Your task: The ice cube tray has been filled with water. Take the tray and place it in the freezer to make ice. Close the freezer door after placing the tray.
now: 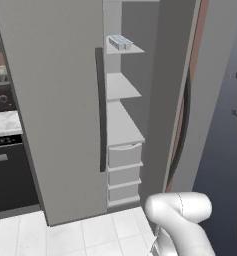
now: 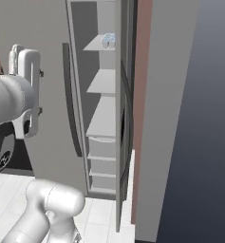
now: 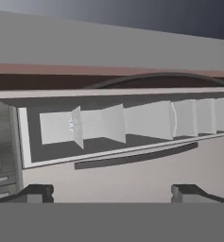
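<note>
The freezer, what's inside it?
Inside the freezer the ice cube tray sits on the top shelf, with bare shelves and drawers below. What's inside the drawers is hidden.

**Kitchen corner: tiles, oven, dark void**

White floor tiles [image 1: 80, 235] with thin grey joints fill the 6 o'clock part of the left base view. At 9 o'clock stands a black oven [image 1: 7, 170] under a pale marbled counter [image 1: 4, 122]. A reddish-brown panel [image 2: 142, 109] runs upright at the centre of the right base view; beyond it at 3 o'clock is dark blue-grey backdrop [image 2: 213, 142].
</note>
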